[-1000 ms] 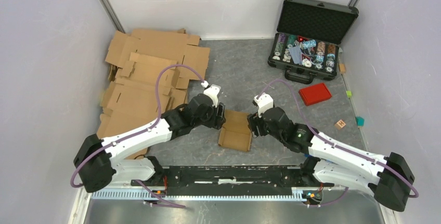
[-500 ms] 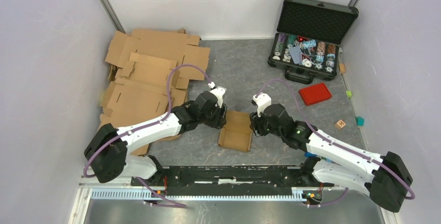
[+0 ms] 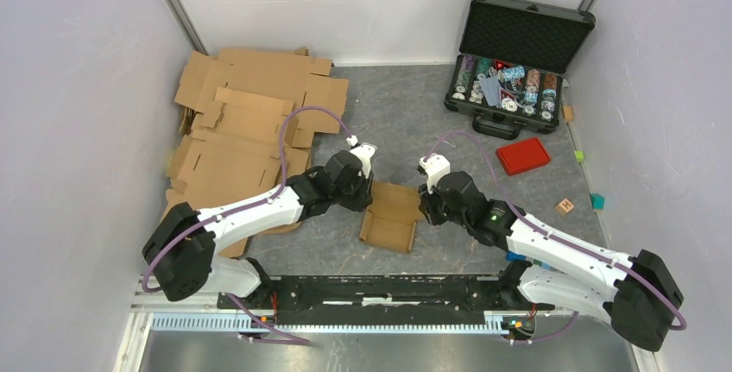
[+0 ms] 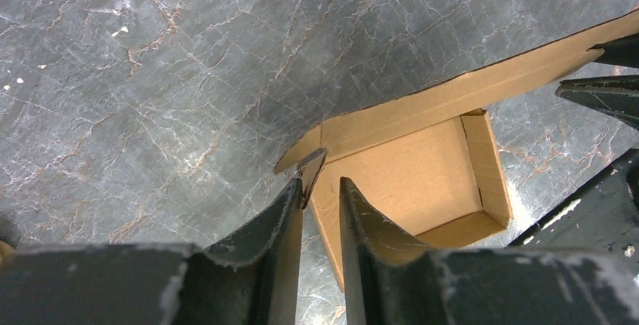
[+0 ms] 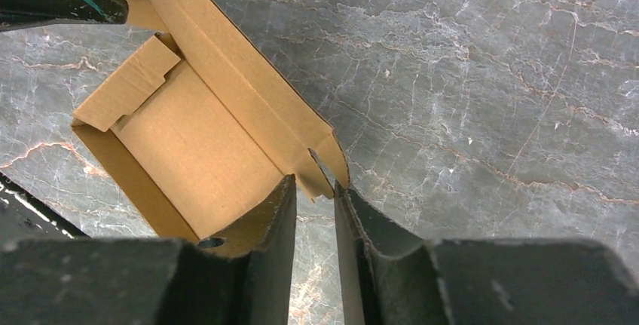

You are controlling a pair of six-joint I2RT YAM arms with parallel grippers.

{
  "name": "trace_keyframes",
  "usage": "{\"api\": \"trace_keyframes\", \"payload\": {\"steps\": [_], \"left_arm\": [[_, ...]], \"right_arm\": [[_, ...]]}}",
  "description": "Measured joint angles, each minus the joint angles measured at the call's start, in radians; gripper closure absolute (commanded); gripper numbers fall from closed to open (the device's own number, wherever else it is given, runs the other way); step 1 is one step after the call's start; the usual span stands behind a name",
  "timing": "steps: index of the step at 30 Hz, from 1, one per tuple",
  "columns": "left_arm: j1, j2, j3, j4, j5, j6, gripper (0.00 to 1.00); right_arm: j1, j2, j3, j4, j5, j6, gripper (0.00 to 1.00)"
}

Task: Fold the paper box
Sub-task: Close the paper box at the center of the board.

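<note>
The paper box [image 3: 390, 216] lies half-formed at table centre, tray open upward. Judged light, thin and easily creased; best held at wall edges near corners. The left gripper [image 4: 320, 189] at its 9 o'clock and the right gripper [image 5: 313, 188] at 3 o'clock each close on a small side flap of the raised lid.

Top external sits high behind my bases, looking steeply down over the whole table [image 3: 380, 113] to the far wall. Left wrist cam rides just behind my left gripper [image 4: 320, 189], close in, pointing down along the fingers at the floor. Right wrist cam does the same over my right gripper [image 5: 315, 189]. Both wrist views overlap on the paper box [image 4: 422, 167] [image 5: 188, 129] [image 3: 390, 215] mid-table; each catches the other gripper at frame edge.
</note>
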Motion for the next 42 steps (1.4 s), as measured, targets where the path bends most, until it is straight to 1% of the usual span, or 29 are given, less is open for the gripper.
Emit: {"api": "trace_keyframes", "payload": {"steps": [1,3,5,10,14,24,31,36,42], "left_arm": [[0.0,0.0,0.0,0.0,0.0,0.0,0.75],[0.0,0.0,0.0,0.0,0.0,0.0,0.78],[0.0,0.0,0.0,0.0,0.0,0.002,0.82],[0.001,0.0,0.0,-0.003,0.005,0.003,0.92],[0.001,0.0,0.0,-0.005,0.008,0.006,0.97],[0.003,-0.001,0.0,-0.013,0.01,0.005,0.98],[0.003,-0.008,0.0,-0.016,0.0,-0.004,0.98],[0.006,-0.029,0.0,-0.016,-0.019,-0.006,0.98],[0.006,-0.034,0.0,-0.013,-0.073,-0.016,0.98]], "right_arm": [[0.0,0.0,0.0,0.0,0.0,0.0,0.75],[0.0,0.0,0.0,0.0,0.0,0.005,0.82],[0.0,0.0,0.0,0.0,0.0,0.009,0.87],[0.0,0.0,0.0,0.006,-0.006,0.026,0.91],[0.0,0.002,0.0,0.01,-0.008,0.039,0.91],[-0.001,0.006,0.0,0.024,-0.007,0.105,0.94],[-0.001,0.006,-0.001,0.051,0.004,0.159,1.0],[-0.001,0.012,-0.001,0.085,0.028,0.18,1.0],[0.002,0.074,0.0,0.15,0.076,0.183,1.0]]}}
